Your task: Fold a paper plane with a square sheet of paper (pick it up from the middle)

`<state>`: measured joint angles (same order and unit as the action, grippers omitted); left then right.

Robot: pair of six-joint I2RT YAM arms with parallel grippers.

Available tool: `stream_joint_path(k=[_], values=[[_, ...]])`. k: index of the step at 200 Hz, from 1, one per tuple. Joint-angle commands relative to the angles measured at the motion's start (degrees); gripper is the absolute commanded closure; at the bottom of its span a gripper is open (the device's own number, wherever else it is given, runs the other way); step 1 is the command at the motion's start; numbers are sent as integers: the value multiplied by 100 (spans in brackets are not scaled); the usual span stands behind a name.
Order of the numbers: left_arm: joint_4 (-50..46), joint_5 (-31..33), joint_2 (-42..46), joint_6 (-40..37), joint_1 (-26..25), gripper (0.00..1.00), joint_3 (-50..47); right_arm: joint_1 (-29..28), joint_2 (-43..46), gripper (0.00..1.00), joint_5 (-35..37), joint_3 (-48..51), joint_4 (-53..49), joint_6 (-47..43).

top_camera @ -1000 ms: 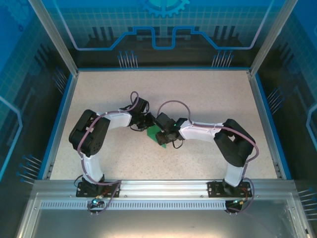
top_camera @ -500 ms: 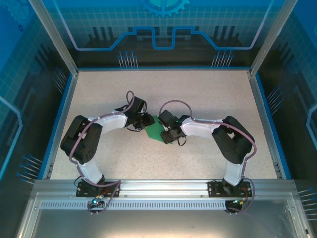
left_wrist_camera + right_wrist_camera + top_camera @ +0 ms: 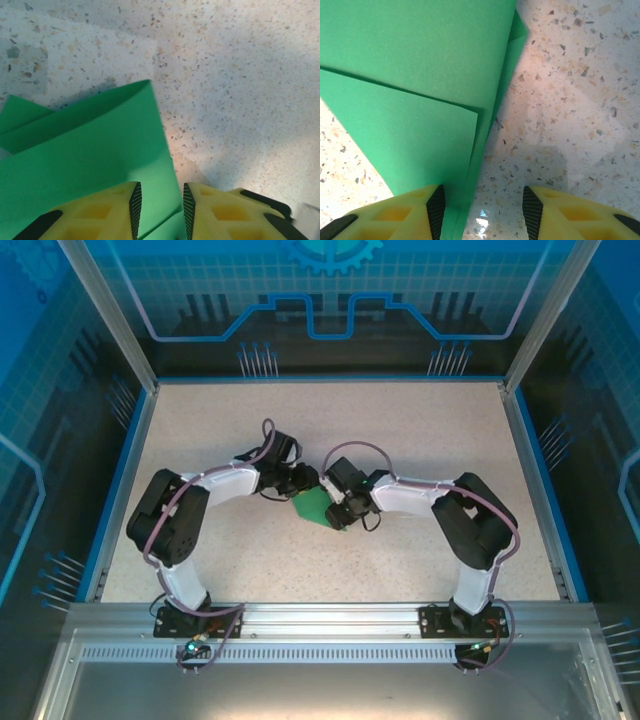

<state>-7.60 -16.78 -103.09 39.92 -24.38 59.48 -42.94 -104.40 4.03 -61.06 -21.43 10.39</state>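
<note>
The bright-green sheet of paper lies flat on the speckled table, folded over itself in layers with a pointed outline. My left gripper is at its upper left and my right gripper at its right edge. In the left wrist view the paper spreads under my left gripper, whose yellow fingers stand apart with a folded edge running through the gap. In the right wrist view overlapping paper layers reach under the left finger of my right gripper, which is open over bare table.
The speckled tabletop is bounded by a blue rim and clear enclosure walls. Both arm bases sit on the aluminium rail at the near edge. Open table lies behind and to both sides of the paper.
My left gripper has risen a little over the paper's upper left part, and its jaws have spread. The right gripper shifted slightly to the right.
</note>
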Motion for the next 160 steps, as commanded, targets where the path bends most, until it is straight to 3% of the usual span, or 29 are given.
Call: stream_joint_path(k=[1,58,97,126,160], values=[[-54,26,-314,-217,30,69,301,32,161,48,-562,224,622,6],[-757,575,-675,-344,24,75,622,142,1166,34,-166,811,1495,25],[-1507,892,-908,-522,-29,77,1070,-243,1497,30,28,1251,1955,-941],[-2012,1042,-1231,-674,-82,78,1476,-778,1221,36,450,1236,1915,-1752],[-2326,1167,-1457,-779,-88,79,1711,-982,997,49,340,1376,2244,-2159]])
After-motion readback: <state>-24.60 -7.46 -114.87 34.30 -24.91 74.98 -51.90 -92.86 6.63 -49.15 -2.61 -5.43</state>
